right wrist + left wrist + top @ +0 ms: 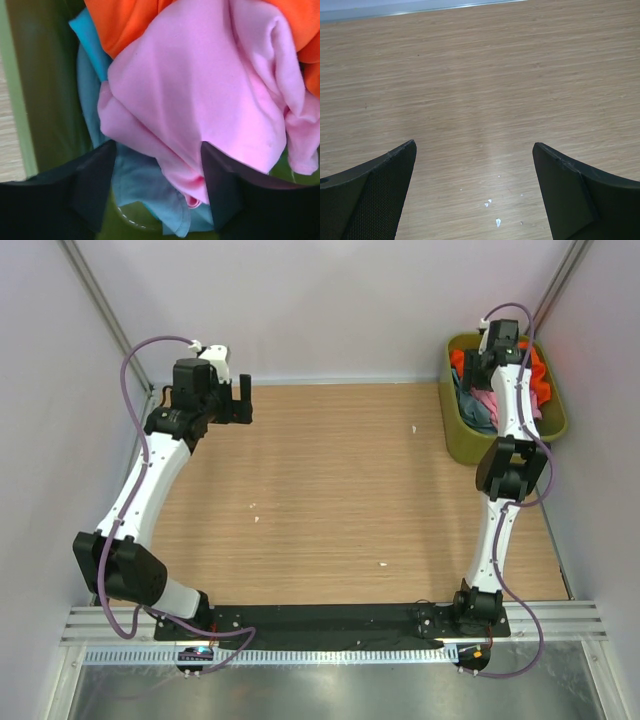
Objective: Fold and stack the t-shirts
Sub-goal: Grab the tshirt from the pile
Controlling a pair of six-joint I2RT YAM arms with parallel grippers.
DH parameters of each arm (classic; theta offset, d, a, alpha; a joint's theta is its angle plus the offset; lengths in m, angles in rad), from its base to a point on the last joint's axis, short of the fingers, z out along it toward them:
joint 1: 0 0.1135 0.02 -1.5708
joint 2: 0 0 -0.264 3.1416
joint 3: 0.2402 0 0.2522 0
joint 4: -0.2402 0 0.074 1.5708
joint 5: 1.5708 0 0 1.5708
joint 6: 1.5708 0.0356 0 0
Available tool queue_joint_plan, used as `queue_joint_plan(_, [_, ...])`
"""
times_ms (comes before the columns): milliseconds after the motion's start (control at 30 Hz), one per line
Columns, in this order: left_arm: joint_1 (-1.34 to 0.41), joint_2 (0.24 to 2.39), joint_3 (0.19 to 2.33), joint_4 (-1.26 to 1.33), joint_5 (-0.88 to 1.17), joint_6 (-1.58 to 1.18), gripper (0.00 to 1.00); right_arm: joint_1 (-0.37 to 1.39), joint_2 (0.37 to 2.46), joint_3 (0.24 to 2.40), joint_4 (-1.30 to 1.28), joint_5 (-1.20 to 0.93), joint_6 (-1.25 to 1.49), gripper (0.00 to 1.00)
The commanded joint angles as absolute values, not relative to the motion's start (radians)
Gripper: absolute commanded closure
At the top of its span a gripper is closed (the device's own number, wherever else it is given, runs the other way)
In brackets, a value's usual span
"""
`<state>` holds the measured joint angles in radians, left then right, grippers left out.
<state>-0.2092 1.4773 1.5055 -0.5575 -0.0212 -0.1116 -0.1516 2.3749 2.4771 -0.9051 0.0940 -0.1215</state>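
Observation:
The t-shirts lie crumpled in an olive-green tub (456, 443) at the back right. In the right wrist view a pink shirt (200, 85) lies on top, with an orange one (125, 20) behind it and light blue (88, 40) and grey-blue (145, 185) ones beneath. My right gripper (157, 146) is down inside the tub, open, with its fingers either side of a hanging fold of the pink shirt. My left gripper (243, 400) is open and empty above the bare table at the back left; it also shows in the left wrist view (475, 147).
The wooden table (330, 500) carries only a few small white specks (492, 210). White walls close in the left, back and right sides. The tub's green wall (45, 100) stands close on the left of the right fingers.

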Motion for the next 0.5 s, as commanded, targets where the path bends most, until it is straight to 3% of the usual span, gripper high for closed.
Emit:
queue_joint_plan(0, [-0.213,1.459,1.519,-0.529,-0.003,-0.104,0.0,-0.156,2.375,2.539,-0.877,0.089,-0.123,0.36])
queue_joint_plan(33, [-0.213,1.456,1.517,-0.529,-0.003,-0.104,0.0,-0.156,2.376,2.543,-0.877,0.087,-0.121,0.42])
queue_joint_plan(100, [-0.213,1.457,1.516,-0.529,-0.003,-0.104,0.0,-0.156,2.375,2.548,-0.874,0.087,-0.121,0.64])
queue_joint_plan(267, [-0.213,1.457,1.509,-0.526,-0.003,-0.107,0.0,-0.156,2.359,2.553,-0.867,0.124,-0.126,0.91])
queue_joint_plan(367, [-0.213,1.46,1.509,-0.522,-0.005,-0.101,0.0,-0.153,2.319,2.572,-0.864,0.124,-0.156,0.99])
queue_joint_plan(467, [-0.212,1.46,1.502,-0.517,-0.02,-0.094,0.0,-0.147,2.238,2.594,-0.839,0.132,-0.211,0.99])
